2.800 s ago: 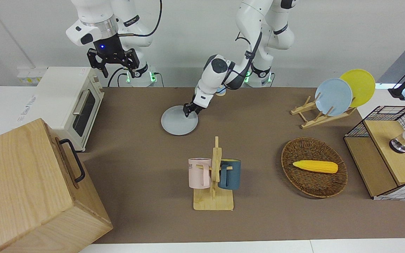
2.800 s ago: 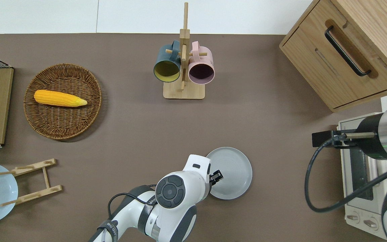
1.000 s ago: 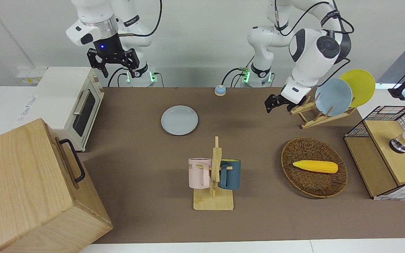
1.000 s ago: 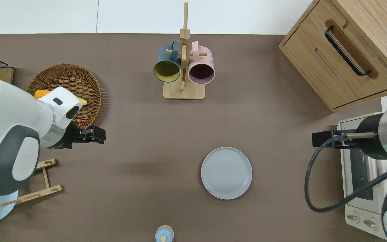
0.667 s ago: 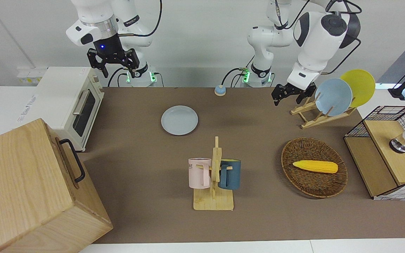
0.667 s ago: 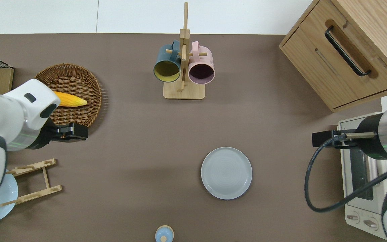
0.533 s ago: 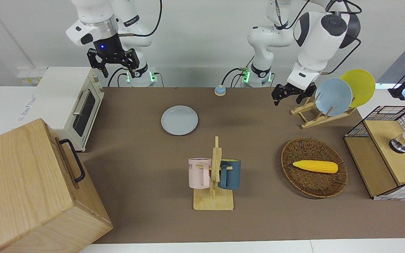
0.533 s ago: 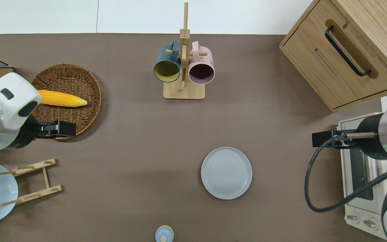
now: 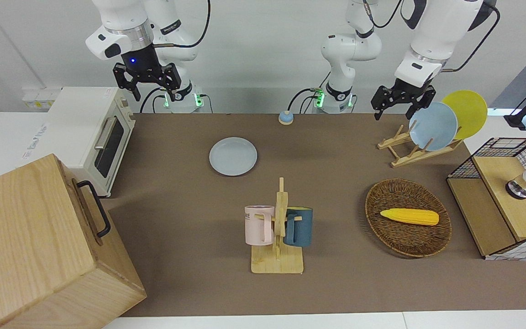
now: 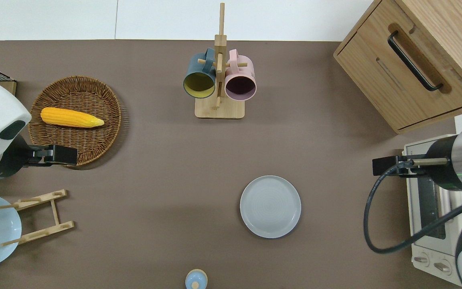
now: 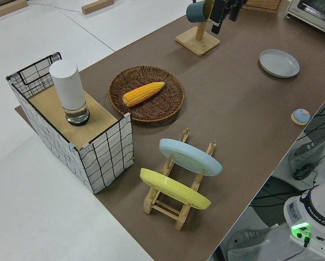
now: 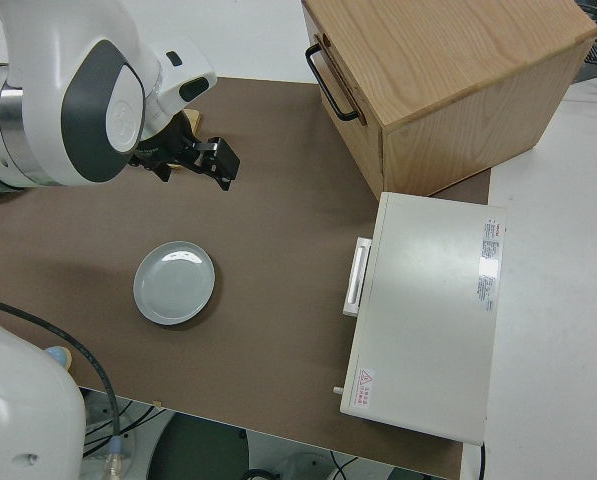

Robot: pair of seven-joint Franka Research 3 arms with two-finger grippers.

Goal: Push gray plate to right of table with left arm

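The gray plate (image 9: 233, 156) lies flat on the brown table (image 9: 336, 183), toward the right arm's end and nearer to the robots than the mug rack; it also shows in the overhead view (image 10: 270, 206) and the right side view (image 12: 175, 283). Nothing touches it. My left gripper (image 9: 396, 112) is up in the air, well away from the plate. In the overhead view it (image 10: 68, 155) is over the rim of the wicker basket (image 10: 94, 152). It holds nothing. My right arm is parked, its gripper (image 9: 153, 93) holding nothing.
A mug rack (image 9: 277, 228) with a pink and a blue mug stands mid-table. The wicker basket holds a corn cob (image 9: 409, 216). A plate rack (image 9: 409, 153) carries a sky-blue and a yellow plate. A toaster oven (image 9: 92, 132), a wooden cabinet (image 9: 39, 246), a wire shelf (image 9: 505, 201) and a small blue bell (image 9: 285, 118) line the table's ends and edge.
My left gripper has left the gray plate, risen, and swung toward the left arm's end of the table, still drifting that way. The plate and the right arm have not moved.
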